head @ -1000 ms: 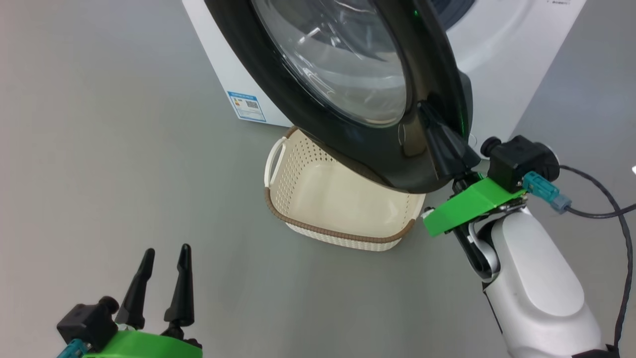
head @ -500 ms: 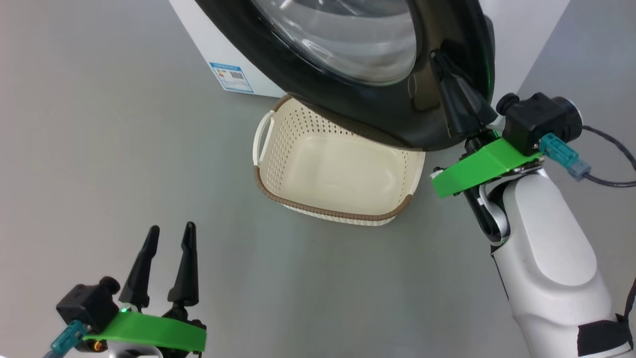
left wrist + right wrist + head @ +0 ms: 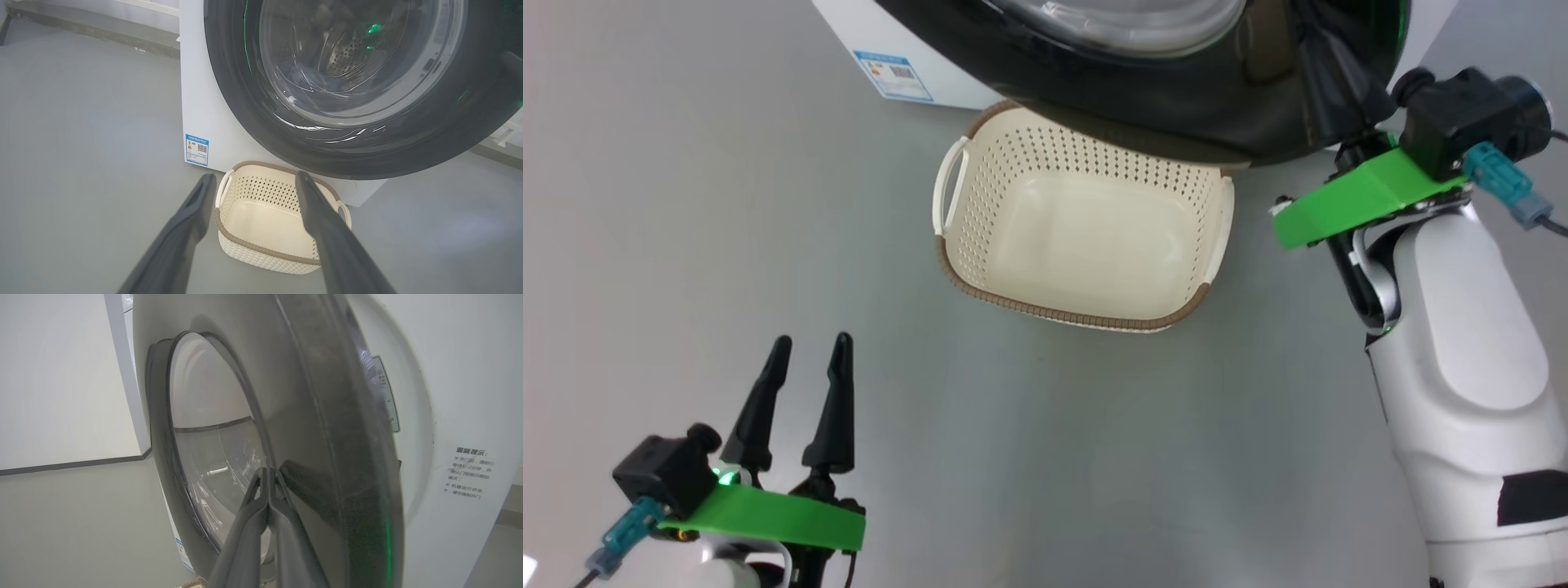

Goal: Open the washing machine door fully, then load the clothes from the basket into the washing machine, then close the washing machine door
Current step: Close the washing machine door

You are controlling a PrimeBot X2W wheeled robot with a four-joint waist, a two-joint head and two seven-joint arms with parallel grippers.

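Note:
The glossy black washing machine door [image 3: 1160, 106] hangs over the rear rim of the basket [image 3: 1045, 309], which is cream with a brown rim and has nothing in it. My right gripper [image 3: 1319, 49] is shut, its fingertips pressed on the door's outer face near the rim. In the right wrist view the right gripper [image 3: 267, 471] touches the door [image 3: 327, 457], which stands at a narrow angle to the white washing machine [image 3: 449, 396]. My left gripper [image 3: 813, 341] is open and empty above the floor, well short of the basket [image 3: 261, 249]. The clothes are hidden.
Grey floor lies all around the basket. A blue label [image 3: 892, 75] marks the machine's low front corner. A black cable trails from my right wrist camera [image 3: 1462, 114]. A dark floor strip [image 3: 81, 34] runs along the wall behind the machine.
The head camera has shifted. Relative to the basket, the door has swung back toward the machine, uncovering more of the basket, with my shut right gripper following it. The left gripper stays open.

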